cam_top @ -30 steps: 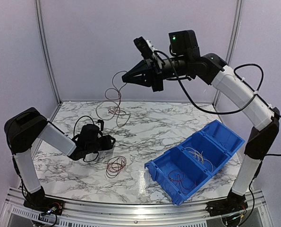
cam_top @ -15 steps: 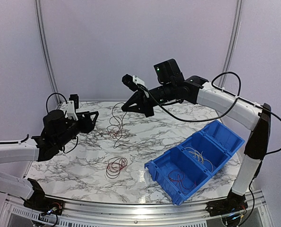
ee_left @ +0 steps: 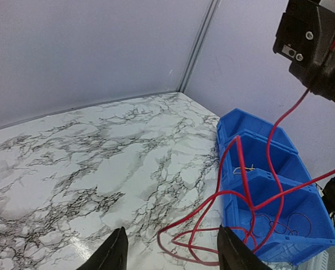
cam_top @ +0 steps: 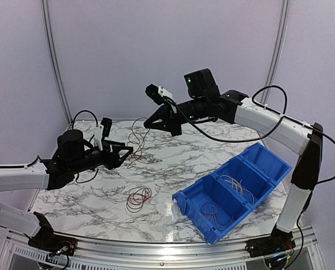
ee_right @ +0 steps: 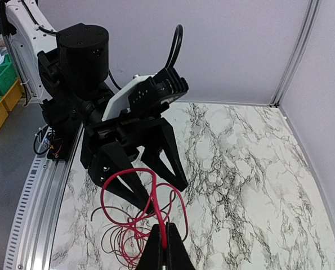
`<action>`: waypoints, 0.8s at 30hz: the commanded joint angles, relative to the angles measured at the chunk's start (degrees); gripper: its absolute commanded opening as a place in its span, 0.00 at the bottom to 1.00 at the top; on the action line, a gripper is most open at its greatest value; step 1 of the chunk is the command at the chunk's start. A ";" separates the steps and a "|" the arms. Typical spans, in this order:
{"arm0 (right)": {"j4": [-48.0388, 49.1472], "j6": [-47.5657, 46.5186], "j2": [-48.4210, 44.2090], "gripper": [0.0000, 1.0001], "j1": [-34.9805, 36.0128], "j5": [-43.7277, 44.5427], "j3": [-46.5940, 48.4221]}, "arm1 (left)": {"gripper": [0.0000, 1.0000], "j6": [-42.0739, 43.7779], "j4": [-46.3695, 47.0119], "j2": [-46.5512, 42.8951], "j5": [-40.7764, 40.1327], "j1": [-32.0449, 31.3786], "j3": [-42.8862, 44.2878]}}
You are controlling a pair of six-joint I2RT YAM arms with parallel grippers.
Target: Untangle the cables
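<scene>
Left gripper [cam_top: 124, 151]: spread wide, now closer to the red cable [cam_top: 137, 152] than before.
Right gripper [cam_top: 148, 125]: lower than before, clamped on that cable over the worktop's [cam_top: 173, 160] far edge.

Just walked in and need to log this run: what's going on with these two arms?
The right fingers are shut on a red cable, held up above the marble table so that its loops hang clear of the surface. The left fingers are open and raised, aimed at those loops and gripping nothing. A separate coil lies nearer the front. The blue bin holds wires in two compartments.
</scene>
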 commanded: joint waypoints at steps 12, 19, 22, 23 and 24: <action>0.41 1.99 1.18 0.00 1.22 -3.37 2.54 | 0.47 -2.80 3.69 13.22 -2.74 -2.15 8.81; -4.13 1.13 -1.09 0.00 1.54 -7.96 10.24 | 0.32 -3.56 4.02 23.73 -7.88 -1.90 10.90; -6.28 0.39 -1.77 0.00 1.62 -8.79 13.95 | 0.30 -4.60 4.34 28.25 -8.15 -1.67 11.06; -6.92 0.10 -1.93 0.00 1.61 -9.03 14.99 | 0.30 -4.98 4.50 29.47 -8.21 -1.63 11.02; -7.57 -0.16 -1.98 0.00 1.61 -9.27 16.16 | 0.30 -5.32 4.66 30.57 -8.31 -1.63 10.98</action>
